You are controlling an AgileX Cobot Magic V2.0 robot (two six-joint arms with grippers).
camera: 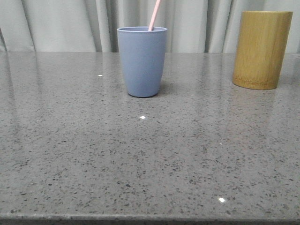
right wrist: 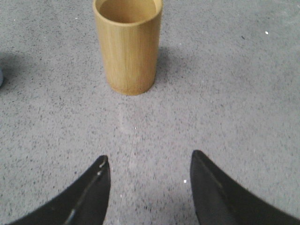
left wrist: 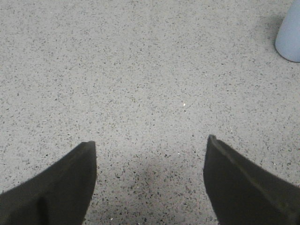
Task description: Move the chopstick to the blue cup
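Observation:
The blue cup (camera: 141, 61) stands upright at the middle back of the grey table. A pale pink chopstick (camera: 154, 15) stands in it, leaning right and running out of the top of the front view. The cup's edge shows in the left wrist view (left wrist: 289, 35). My left gripper (left wrist: 150, 145) is open and empty over bare table, away from the cup. My right gripper (right wrist: 149, 157) is open and empty, a short way in front of the bamboo holder (right wrist: 128, 43). Neither gripper shows in the front view.
The yellow-brown bamboo holder (camera: 261, 49) stands at the back right; its visible inside looks empty in the right wrist view. A pale curtain hangs behind the speckled grey table (camera: 140, 159), whose front edge runs along the bottom of the front view.

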